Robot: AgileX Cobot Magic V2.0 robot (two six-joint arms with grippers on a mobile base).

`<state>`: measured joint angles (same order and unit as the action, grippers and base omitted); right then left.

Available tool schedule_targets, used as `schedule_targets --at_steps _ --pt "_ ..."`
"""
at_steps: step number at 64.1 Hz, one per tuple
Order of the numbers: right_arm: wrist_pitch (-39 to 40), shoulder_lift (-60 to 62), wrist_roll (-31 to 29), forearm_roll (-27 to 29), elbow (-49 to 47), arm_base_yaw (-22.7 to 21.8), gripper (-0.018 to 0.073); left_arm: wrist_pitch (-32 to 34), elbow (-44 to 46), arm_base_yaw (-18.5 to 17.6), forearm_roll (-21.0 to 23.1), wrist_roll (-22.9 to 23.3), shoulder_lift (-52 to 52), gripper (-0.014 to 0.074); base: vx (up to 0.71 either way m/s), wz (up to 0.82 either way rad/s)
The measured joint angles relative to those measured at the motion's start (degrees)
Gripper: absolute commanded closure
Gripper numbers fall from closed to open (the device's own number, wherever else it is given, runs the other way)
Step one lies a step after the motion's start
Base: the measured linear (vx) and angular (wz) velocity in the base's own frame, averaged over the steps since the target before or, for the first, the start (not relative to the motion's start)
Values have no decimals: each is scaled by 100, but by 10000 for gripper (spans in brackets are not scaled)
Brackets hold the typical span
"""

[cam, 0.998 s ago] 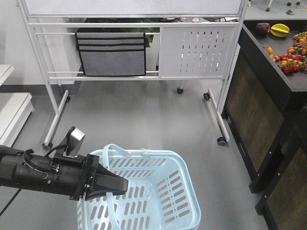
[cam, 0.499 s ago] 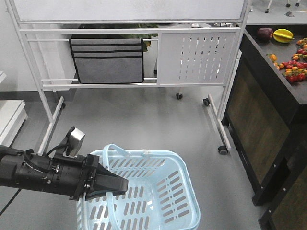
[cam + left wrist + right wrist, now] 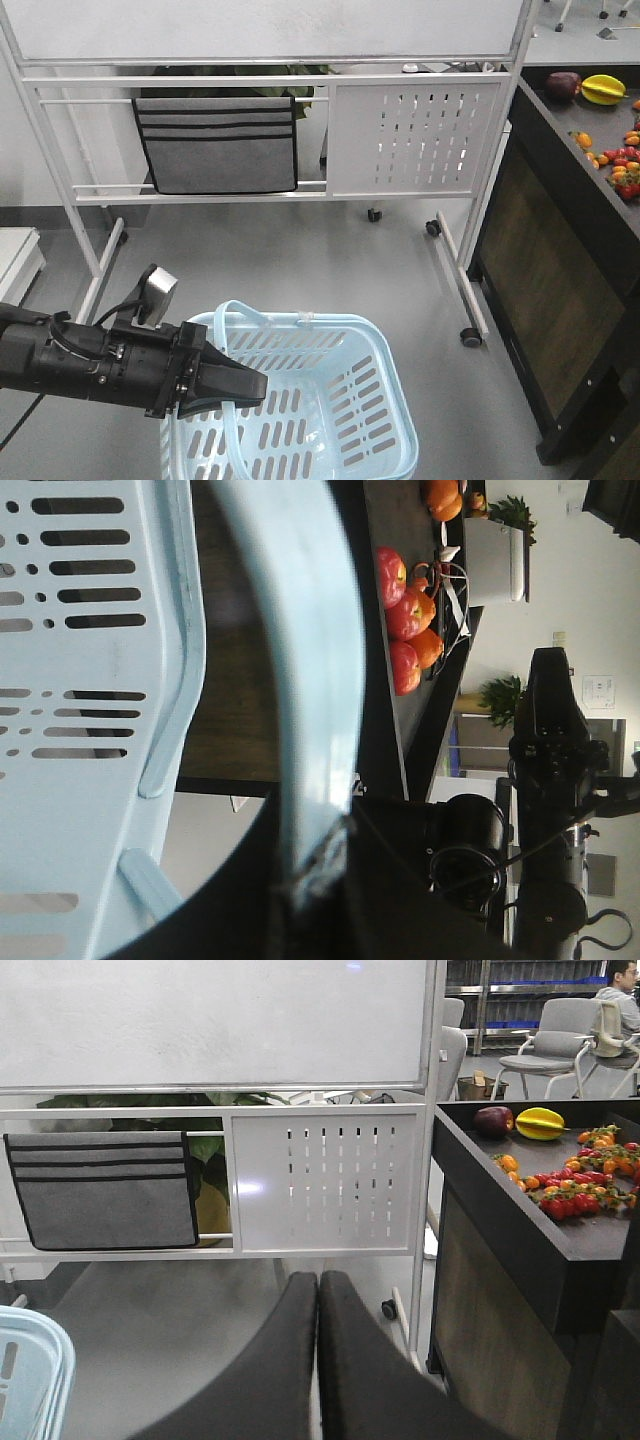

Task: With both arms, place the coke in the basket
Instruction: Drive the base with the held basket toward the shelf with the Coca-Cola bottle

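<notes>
While left end effector (image 3: 248, 386) clamps basket handle (image 3: 310, 630) (wrist view confirms), right end effector (image 3: 317, 1295) closed, empty, own view only.

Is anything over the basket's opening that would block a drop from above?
Only on the left side: the left gripper, shut on the loop handle, reaches in over the rim of the basket. The rest of the opening looks clear.
</notes>
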<state>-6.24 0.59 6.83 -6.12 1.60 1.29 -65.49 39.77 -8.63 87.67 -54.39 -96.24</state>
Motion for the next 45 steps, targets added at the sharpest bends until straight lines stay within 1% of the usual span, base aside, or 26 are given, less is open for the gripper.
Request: schedule_targets --at_steps 22,45 --pt "0 0 0 0 0 0 569 0 0 0 0 0 0 602 19 3" --pt "0 0 0 0 0 0 569 0 0 0 0 -1 0 602 18 14"
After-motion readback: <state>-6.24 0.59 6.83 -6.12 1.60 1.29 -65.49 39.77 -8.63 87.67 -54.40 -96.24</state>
